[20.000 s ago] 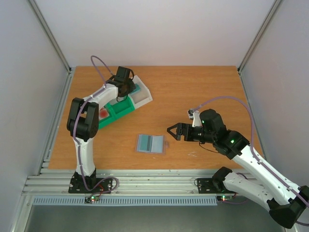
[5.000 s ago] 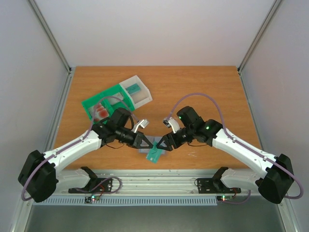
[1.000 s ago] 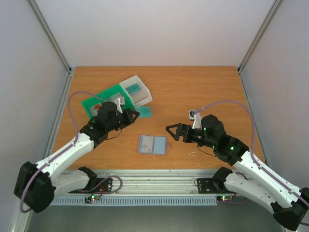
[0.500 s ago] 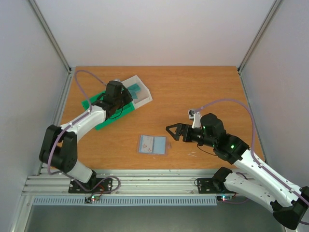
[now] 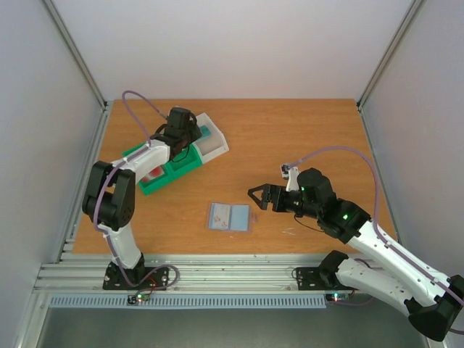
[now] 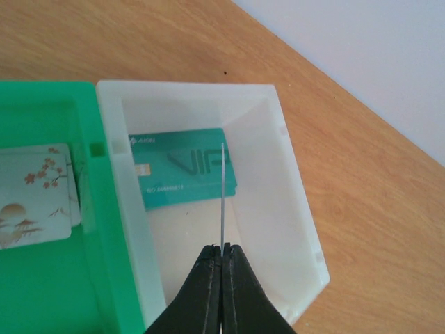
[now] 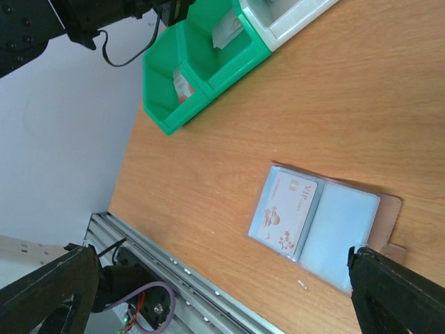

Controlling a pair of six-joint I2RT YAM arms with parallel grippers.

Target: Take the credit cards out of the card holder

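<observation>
The blue-grey card holder (image 5: 229, 217) lies open and flat near the table's front. A pale credit card (image 7: 284, 214) with a red blotch sits in its left panel, and the right panel (image 7: 344, 233) looks bare. My left gripper (image 6: 222, 247) is shut on a thin credit card (image 6: 222, 195) seen edge-on. It hangs over the tray's white compartment (image 6: 278, 229), where a teal credit card (image 6: 182, 169) lies flat. My right gripper (image 5: 255, 194) is open just right of the holder and touches nothing.
The green-and-white compartment tray (image 5: 170, 170) stands at the back left. Pale cards (image 6: 31, 195) lie in its green compartment next to the white one. A metal rail (image 5: 217, 272) runs along the table's near edge.
My left arm has swung back from beside the tray's right side to above the white compartment, carrying the card. The right arm has barely moved.
</observation>
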